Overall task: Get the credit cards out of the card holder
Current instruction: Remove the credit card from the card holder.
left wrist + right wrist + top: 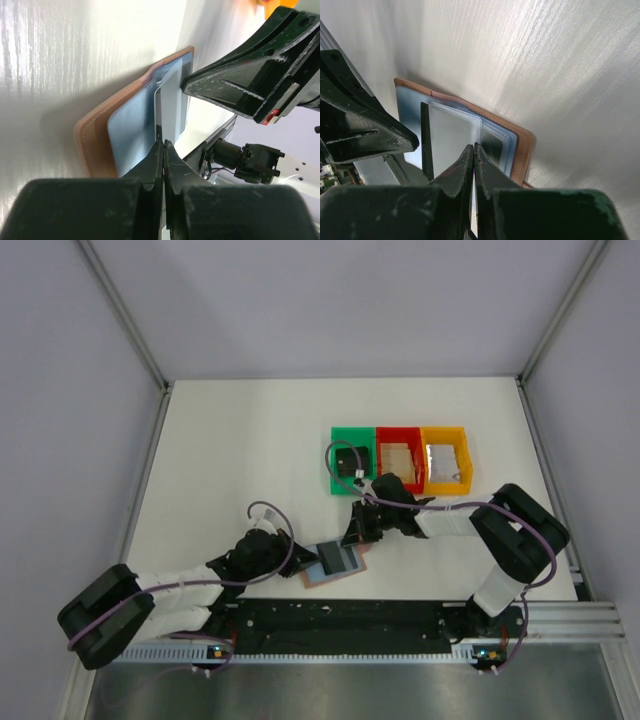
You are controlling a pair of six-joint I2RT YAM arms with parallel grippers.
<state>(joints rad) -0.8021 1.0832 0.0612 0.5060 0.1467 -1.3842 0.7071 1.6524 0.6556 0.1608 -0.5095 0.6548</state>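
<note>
Holder (522, 145): open flat at the near edge of table (240, 440).
Card (339, 558): dark, on its inner face.
Left gripper (163, 143): closed together, moving over it.
Right gripper (473, 148): closed together over 1 pocket (455, 130).

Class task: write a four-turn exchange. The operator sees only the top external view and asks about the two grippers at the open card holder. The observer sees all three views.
Operator: From above, the left gripper hides its own tips. Is it open or shut?
Observer: Shut. In the left wrist view its fingers meet over the blue-grey inner face of the card holder.
Operator: And the right gripper?
Observer: Shut too. The right wrist view shows its tips pressed together over a stitched pocket.
</note>
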